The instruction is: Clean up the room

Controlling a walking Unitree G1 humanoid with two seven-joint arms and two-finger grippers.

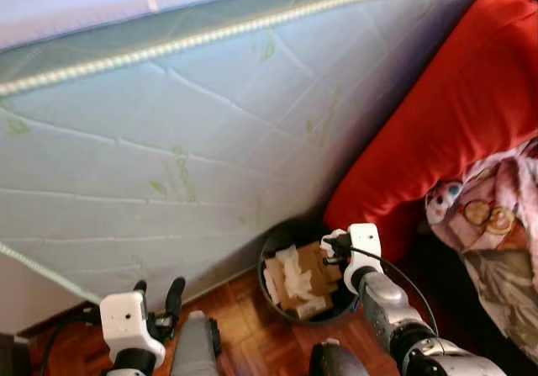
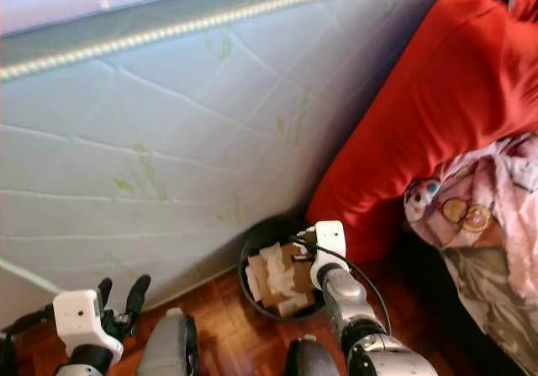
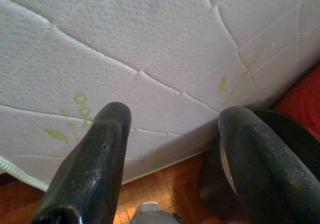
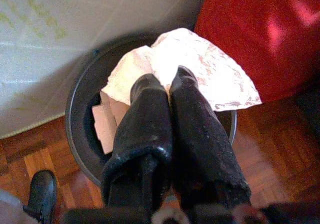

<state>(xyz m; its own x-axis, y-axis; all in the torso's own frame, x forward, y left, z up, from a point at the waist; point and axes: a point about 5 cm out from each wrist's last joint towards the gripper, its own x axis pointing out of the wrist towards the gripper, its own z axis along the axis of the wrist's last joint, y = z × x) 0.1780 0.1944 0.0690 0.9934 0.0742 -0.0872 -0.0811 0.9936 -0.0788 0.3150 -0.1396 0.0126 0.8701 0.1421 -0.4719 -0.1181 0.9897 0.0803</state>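
Behind right claw [image 4: 167,83], half-hidden paper [image 4: 200,68].

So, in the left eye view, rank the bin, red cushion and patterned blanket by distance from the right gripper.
1. Bin: directly under the right gripper, which pinches a crumpled paper.
2. Red cushion: just beyond, on its right.
3. Patterned blanket: farthest right.
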